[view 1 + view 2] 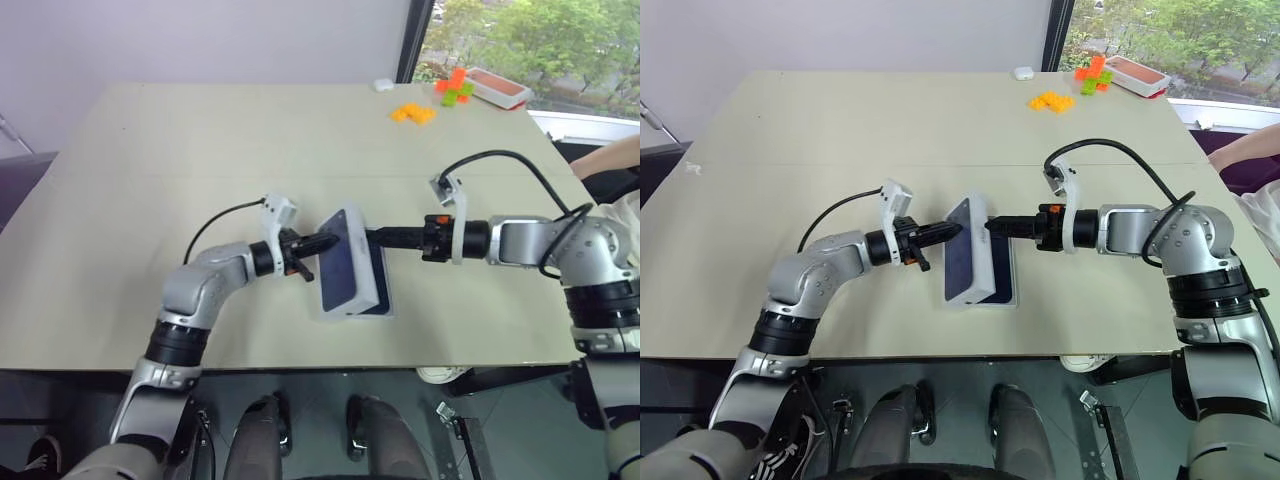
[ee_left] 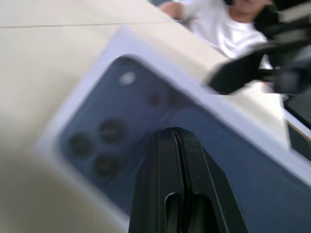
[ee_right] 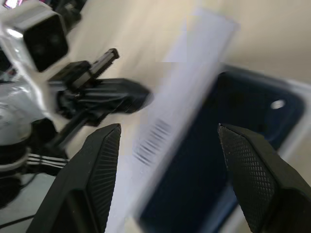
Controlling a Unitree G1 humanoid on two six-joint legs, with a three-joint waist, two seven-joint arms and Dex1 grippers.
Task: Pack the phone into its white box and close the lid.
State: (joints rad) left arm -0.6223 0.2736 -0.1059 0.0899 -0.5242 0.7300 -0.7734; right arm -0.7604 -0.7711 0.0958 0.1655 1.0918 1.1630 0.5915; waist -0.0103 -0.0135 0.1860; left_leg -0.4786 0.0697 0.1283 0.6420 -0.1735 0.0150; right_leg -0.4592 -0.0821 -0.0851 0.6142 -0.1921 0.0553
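White lid (image 1: 966,250), blue phone print outward, stands tilted over the white box (image 1: 1002,285) near the counter's (image 1: 840,130) front edge, with the phone (image 3: 252,126) apparently already lying inside. Left gripper (image 1: 952,231), its 2 fingers pressed together, touches the printed face; right gripper (image 3: 167,160) has fingers spread wide, holding nothing. Unheld, the lid could drop askew or slide off if pushed unevenly.

the lid (image 1: 962,251), printed blue face up, leans tilted over the white box (image 1: 1002,300) near the table's front edge; the phone (image 1: 1004,275) lies dark inside the box.
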